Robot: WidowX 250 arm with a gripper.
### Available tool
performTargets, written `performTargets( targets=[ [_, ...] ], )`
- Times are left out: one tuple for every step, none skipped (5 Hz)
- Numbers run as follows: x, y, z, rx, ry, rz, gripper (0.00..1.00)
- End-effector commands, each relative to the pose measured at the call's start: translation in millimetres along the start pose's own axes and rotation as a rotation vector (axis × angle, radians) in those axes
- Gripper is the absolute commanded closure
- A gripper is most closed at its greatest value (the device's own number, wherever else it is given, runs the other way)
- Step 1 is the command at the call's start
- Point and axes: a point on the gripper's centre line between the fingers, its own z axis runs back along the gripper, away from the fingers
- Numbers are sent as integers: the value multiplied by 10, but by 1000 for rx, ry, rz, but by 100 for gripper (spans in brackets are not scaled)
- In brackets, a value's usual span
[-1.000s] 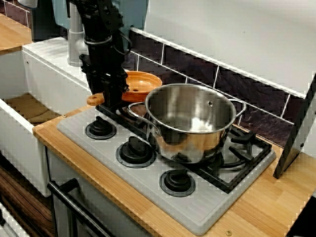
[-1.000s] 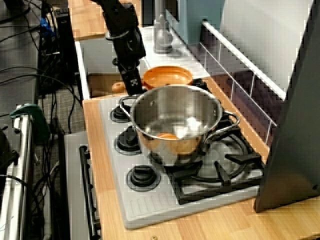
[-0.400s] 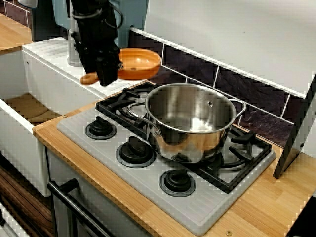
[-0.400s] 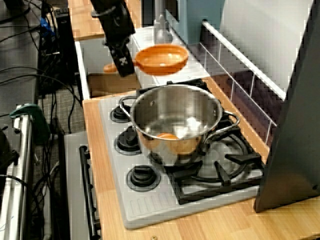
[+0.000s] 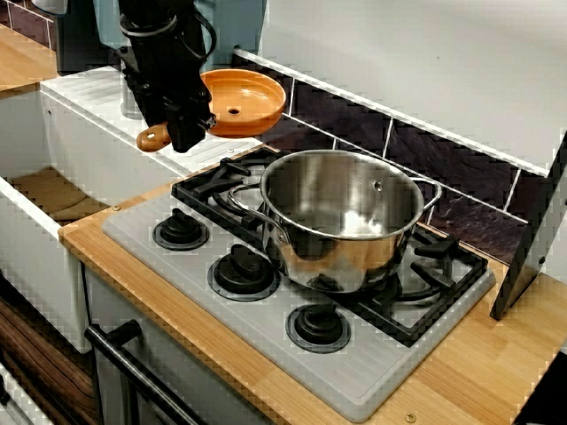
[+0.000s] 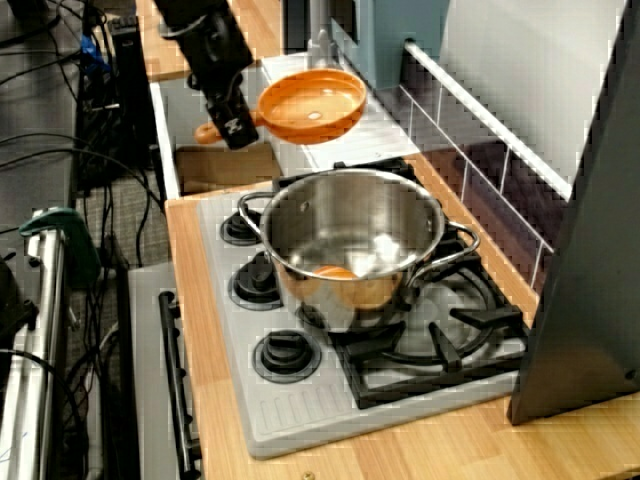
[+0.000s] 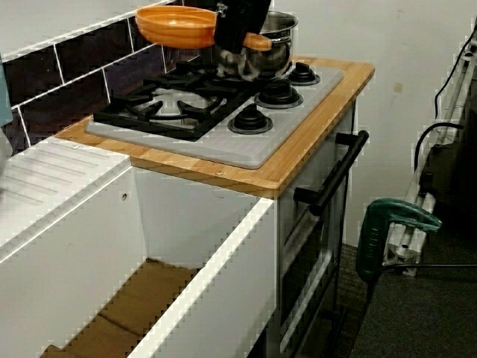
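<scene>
My black gripper point(image 5: 182, 128) is shut on the handle of an orange frying pan point(image 5: 239, 102). It holds the pan in the air above the stove's left end, beside the white drainboard point(image 5: 80, 93). The handle's end sticks out to the left of the fingers. The view along the counter shows the gripper point(image 6: 235, 125) carrying the pan point(image 6: 312, 105) above and behind a steel pot point(image 6: 350, 240). From the sink side, the gripper point(image 7: 231, 33) and pan point(image 7: 175, 26) hang over the black grate point(image 7: 160, 104). The pot point(image 5: 341, 217) stands on the right burner with something orange in it.
The grey stove plate point(image 5: 372, 381) has three knobs along its front. A deep white sink point(image 5: 53, 195) lies left of it, with a grey faucet post point(image 5: 133, 80) behind. A dark panel point(image 5: 532, 239) leans at the right end. A green clamp point(image 7: 391, 224) stands beside the oven.
The gripper has lifted the orange pan off the left grate and carried it up and left toward the drainboard. The pot has not moved.
</scene>
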Motion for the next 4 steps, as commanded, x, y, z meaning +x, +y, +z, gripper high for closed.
performTargets(
  targets=[
    [-102, -219, 152, 115, -152, -49, 100],
    [-92, -298, 194, 140, -179, -61, 100],
    [-59, -333, 235, 158, -200, -67, 100],
    [-61, -372, 235, 187, -228, -83, 100]
  ],
)
